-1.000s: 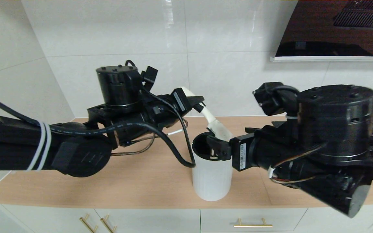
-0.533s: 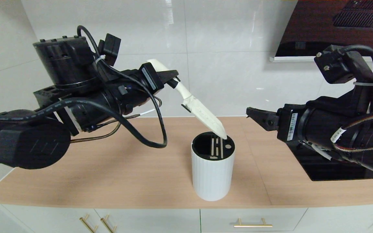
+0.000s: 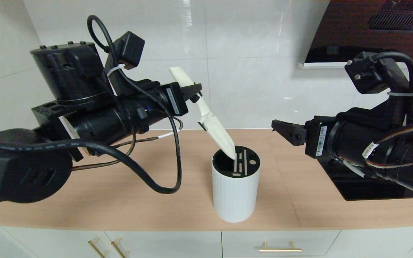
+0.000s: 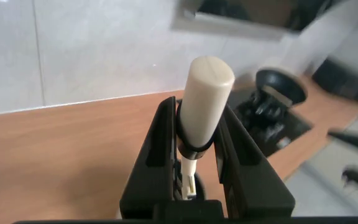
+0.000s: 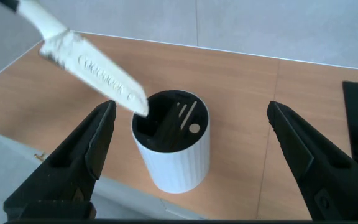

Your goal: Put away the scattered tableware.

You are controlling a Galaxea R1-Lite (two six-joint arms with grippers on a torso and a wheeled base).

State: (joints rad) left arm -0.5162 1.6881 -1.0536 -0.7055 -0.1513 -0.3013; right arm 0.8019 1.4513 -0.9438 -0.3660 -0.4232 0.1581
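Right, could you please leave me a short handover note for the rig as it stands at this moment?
Left gripper: shut on the handle of the cream knife, blade tilted down toward the holder.
Right gripper: open, empty, to the right of the holder, above the wooden countertop.
Things: the white knife holder stands upright near the countertop's front edge, with the knife tip at its black slotted top.
Done: knife brought to the holder.
Left: line the blade up with a slot, slide it in, release.
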